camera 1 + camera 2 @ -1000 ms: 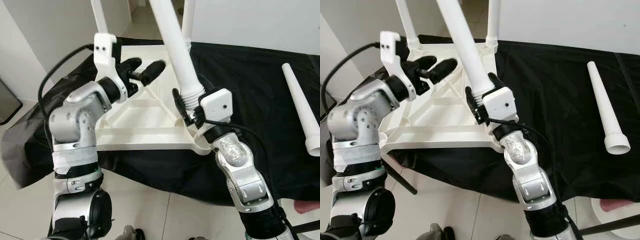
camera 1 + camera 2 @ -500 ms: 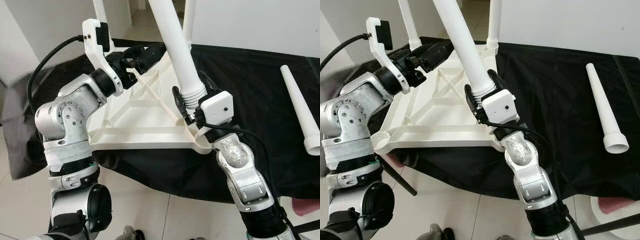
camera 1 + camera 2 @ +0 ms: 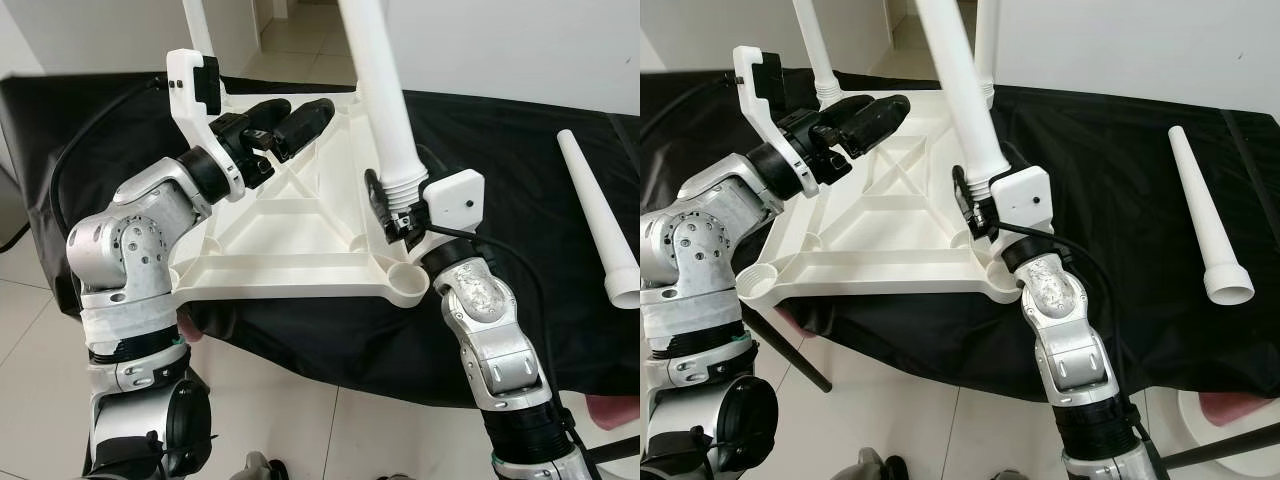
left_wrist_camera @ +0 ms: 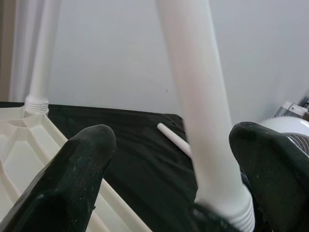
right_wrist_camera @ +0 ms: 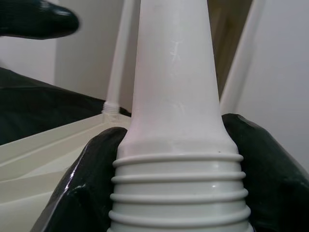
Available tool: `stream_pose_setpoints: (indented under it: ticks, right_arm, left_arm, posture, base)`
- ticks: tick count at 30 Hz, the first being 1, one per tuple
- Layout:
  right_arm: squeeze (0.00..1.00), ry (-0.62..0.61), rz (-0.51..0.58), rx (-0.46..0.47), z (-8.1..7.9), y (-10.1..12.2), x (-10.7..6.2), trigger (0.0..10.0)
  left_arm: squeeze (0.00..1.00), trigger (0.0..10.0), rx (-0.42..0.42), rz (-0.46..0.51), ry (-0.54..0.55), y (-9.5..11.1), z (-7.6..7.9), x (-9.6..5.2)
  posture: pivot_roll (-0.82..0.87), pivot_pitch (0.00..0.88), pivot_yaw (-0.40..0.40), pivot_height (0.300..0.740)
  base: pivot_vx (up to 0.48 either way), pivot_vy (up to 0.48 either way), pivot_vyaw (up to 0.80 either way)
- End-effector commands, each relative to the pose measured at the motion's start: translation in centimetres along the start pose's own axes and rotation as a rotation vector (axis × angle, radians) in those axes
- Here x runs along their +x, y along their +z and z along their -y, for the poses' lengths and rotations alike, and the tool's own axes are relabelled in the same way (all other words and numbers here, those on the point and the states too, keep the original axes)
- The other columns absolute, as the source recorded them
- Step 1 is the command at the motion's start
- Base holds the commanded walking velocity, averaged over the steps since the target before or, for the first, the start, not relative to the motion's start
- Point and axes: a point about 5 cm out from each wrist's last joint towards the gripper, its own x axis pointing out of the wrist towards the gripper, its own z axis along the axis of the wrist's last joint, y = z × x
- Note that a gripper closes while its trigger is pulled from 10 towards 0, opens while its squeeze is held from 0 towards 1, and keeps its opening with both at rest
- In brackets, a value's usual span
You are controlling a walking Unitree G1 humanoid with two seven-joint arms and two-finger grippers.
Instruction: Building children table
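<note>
The white children's tabletop (image 3: 290, 265) lies upside down on a black cloth. Two white legs (image 3: 812, 45) stand screwed in at its far corners. My right gripper (image 3: 983, 196) is shut on the ribbed base of a third leg (image 3: 385, 100), which stands steeply just behind the empty front-right socket (image 3: 408, 282). In the right wrist view the black fingers (image 5: 89, 179) hug the leg's threads (image 5: 177, 193). Above the tabletop's far-left part my left gripper (image 3: 285, 118) hangs open, holding nothing. The front-left socket (image 3: 760, 282) is empty too.
A fourth loose leg (image 3: 600, 215) lies on the black cloth (image 3: 520, 150) at the far right. The cloth's front edge drops to a pale tiled floor (image 3: 300, 430). A white wall (image 3: 520, 40) runs behind, and something pink (image 3: 1230, 410) sits low right.
The held leg has tipped more upright and shifted right with my right gripper. My left gripper has risen off the tabletop's ribs toward the back, still open. The whole view has barely shifted.
</note>
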Motion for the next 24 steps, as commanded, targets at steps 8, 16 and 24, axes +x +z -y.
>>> stream_pose_setpoints:
  ticks: [8, 16, 24]
  right_arm:
    - [0.00, 0.084, 0.031, 0.014, -1.8, 0.6, -0.4, 10.0]
    - [0.00, 0.106, 0.032, 0.004, -2.2, 0.6, -0.4, 10.0]
    - [0.00, 0.150, 0.014, -0.028, -3.2, -0.2, -1.1, 10.0]
  left_arm:
    - [0.00, 10.0, 0.000, 0.034, -0.012, 0.4, 0.6, 0.8]
    - [0.00, 10.0, -0.010, 0.024, 0.026, 0.1, 0.4, 1.2]
    - [0.00, 2.3, -0.033, 0.015, 0.034, 0.0, 0.4, 1.5]
  posture:
    - [-0.13, 0.105, 0.049, 0.740]
    - [-0.13, 0.101, 0.047, 0.740]
    - [-0.13, 0.091, 0.063, 0.740]
  base:
    - [0.000, 0.000, 0.00]
    - [0.000, 0.000, 0.00]
    - [0.000, 0.000, 0.00]
